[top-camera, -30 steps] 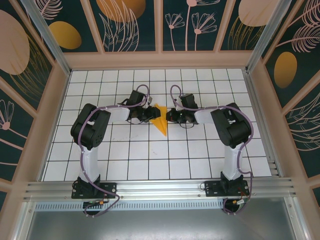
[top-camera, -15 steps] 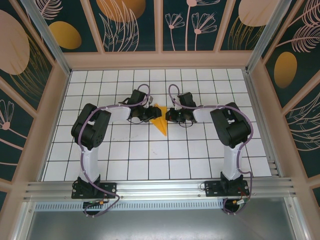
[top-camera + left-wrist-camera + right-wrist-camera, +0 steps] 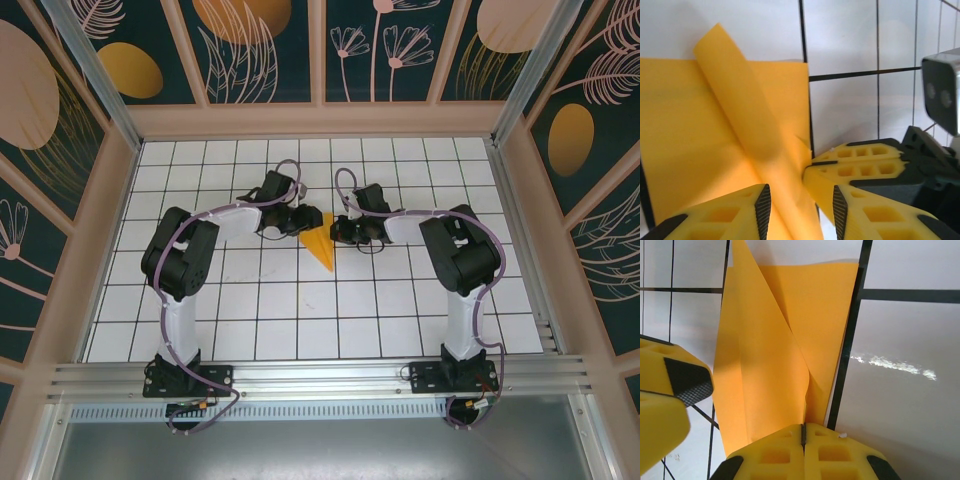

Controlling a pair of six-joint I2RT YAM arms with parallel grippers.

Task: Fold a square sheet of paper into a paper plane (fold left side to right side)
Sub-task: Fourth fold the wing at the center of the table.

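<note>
Half-open at the left gripper [image 3: 799,200], straddled the raised flap of the paper plane [image 3: 715,135] without clamping it. Closed tight at the right gripper [image 3: 802,430], pinched the same paper's edge. Lay creased on the grid table [image 3: 400,320] between both, point toward the near edge.

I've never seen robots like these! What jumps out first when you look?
The bright orange-yellow paper, folded to a point, lies on the white grid table. The left gripper stands open around a raised flap of it. The right gripper, shut, touches the paper's edge with its yellow tips.
</note>
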